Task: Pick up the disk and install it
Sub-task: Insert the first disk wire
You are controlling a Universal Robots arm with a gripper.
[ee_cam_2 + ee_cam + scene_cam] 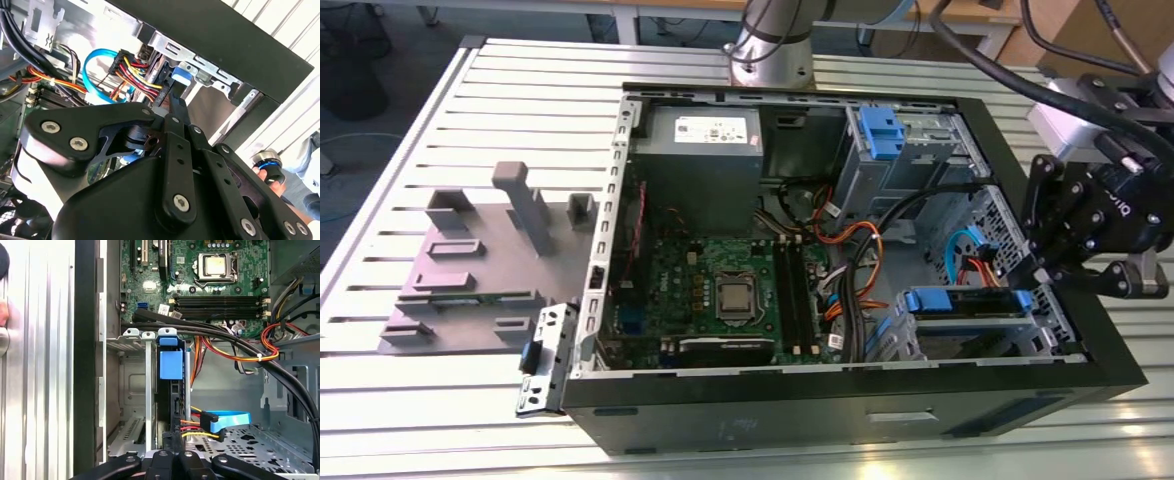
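— Where's the disk?

— Standing on edge in the drive bay of the open computer case, blue handle up.

— And the gripper?

— Pointing almost straight down over the case's edge at the exterior view's right, jaws pressed together at the disk's rear edge.

— Room around it?

— Tight: cables and bay walls alongside; the counter lies open outside.

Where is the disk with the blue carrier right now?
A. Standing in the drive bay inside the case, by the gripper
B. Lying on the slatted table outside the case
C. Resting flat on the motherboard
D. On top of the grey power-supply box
A: in the first wrist view the disk stands on edge in the metal drive bay, its blue handle up, with the gripper right at its end; the exterior view agrees.
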